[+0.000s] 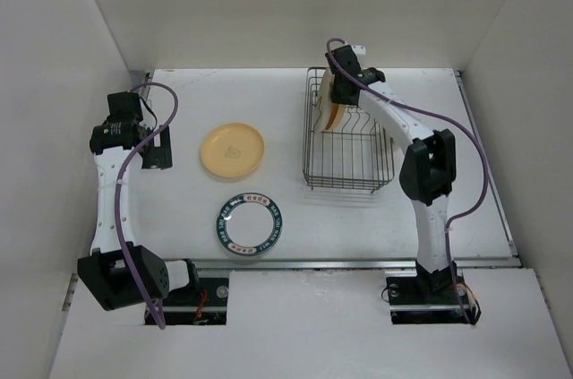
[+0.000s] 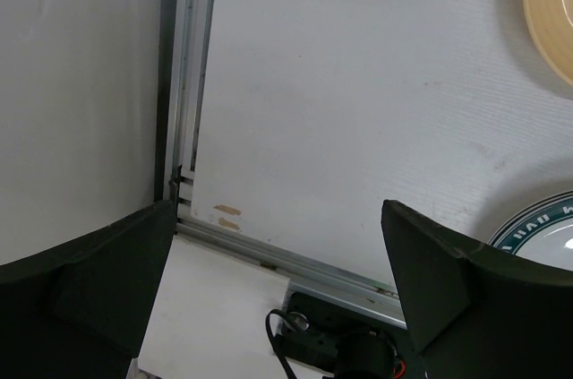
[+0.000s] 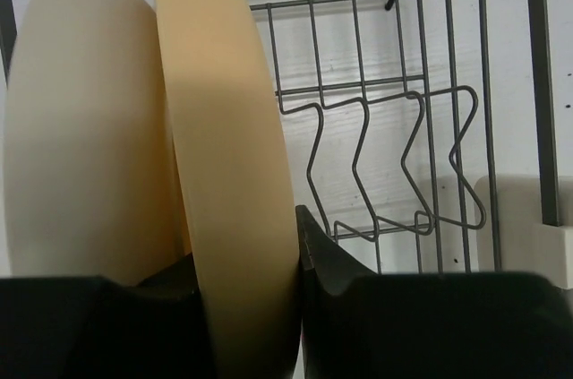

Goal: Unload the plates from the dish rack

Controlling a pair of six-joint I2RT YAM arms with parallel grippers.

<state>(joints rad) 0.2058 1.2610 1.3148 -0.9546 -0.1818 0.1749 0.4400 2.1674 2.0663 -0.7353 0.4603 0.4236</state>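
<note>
The dark wire dish rack (image 1: 347, 142) stands at the back middle-right of the table. My right gripper (image 1: 343, 92) is at its far end, shut on the rim of an upright orange-yellow plate (image 3: 228, 173). A cream plate (image 3: 81, 137) stands upright just left of it in the rack. An orange-yellow plate (image 1: 233, 150) lies flat on the table left of the rack, and a white plate with a broad dark-teal rim (image 1: 250, 224) lies in front of it. My left gripper (image 1: 158, 146) is open and empty at the left, apart from both plates.
The rack's upright divider prongs (image 3: 385, 173) stand free to the right of the held plate. A beige box (image 3: 524, 227) is clipped to the rack's side. White walls close in the table on the left, back and right. A metal rail (image 2: 295, 262) runs along the near edge.
</note>
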